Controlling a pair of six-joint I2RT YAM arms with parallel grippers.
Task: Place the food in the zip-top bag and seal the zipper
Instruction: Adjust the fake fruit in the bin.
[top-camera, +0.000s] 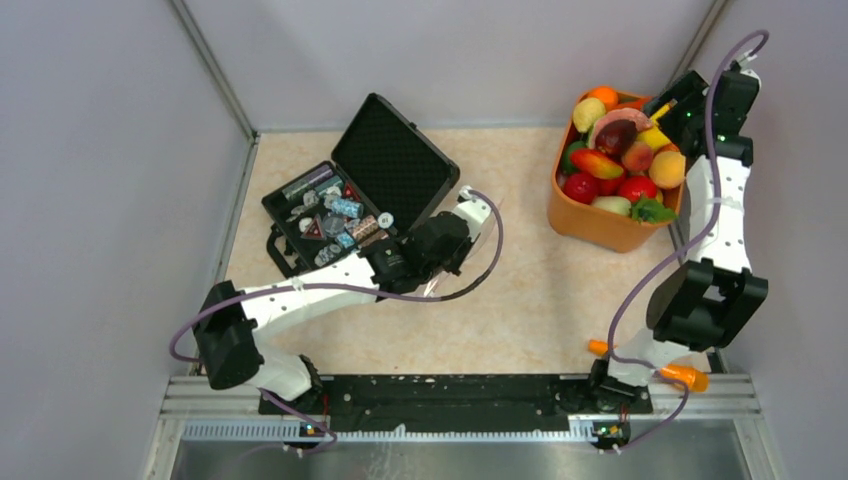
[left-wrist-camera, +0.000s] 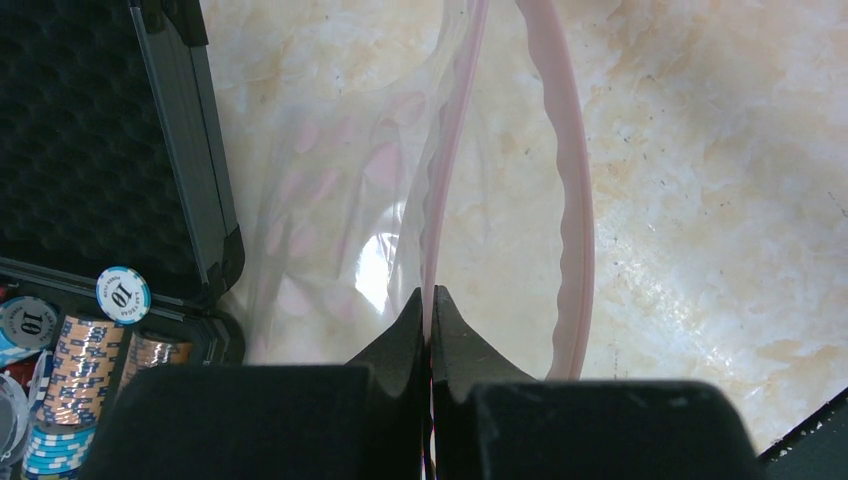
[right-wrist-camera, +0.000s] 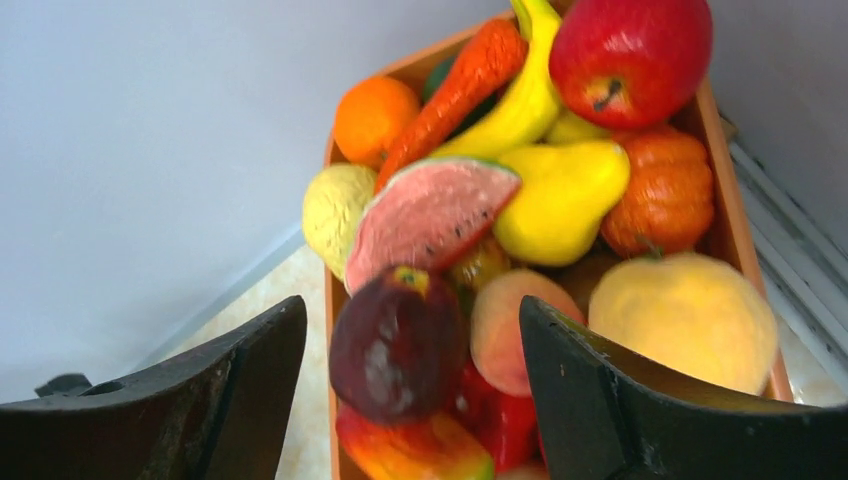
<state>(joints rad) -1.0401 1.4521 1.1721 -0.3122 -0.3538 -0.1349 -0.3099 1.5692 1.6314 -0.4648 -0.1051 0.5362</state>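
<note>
Zip-top bag (left-wrist-camera: 330, 200) is positioned beside the open black case (left-wrist-camera: 90, 130), with its mouth parted. Left gripper (left-wrist-camera: 430, 325) jaws are pinched tight on one lip of the zipper (left-wrist-camera: 578, 200). Right gripper (right-wrist-camera: 412, 310) jaws are spread wide and hold nothing, above the food (right-wrist-camera: 560, 195) piled in the orange bin (top-camera: 590, 225).

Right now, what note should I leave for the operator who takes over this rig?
Left gripper: shut on one lip of the flat clear plastic zip-top bag, beside the open black case; its pink-red zipper strip gapes open.
Right gripper: open, above the orange plastic bin, a dark purple toy fruit below it, not gripped.
Done: bag mouth open.
Left: all glossy toy food in bin to load, then seal.
</note>
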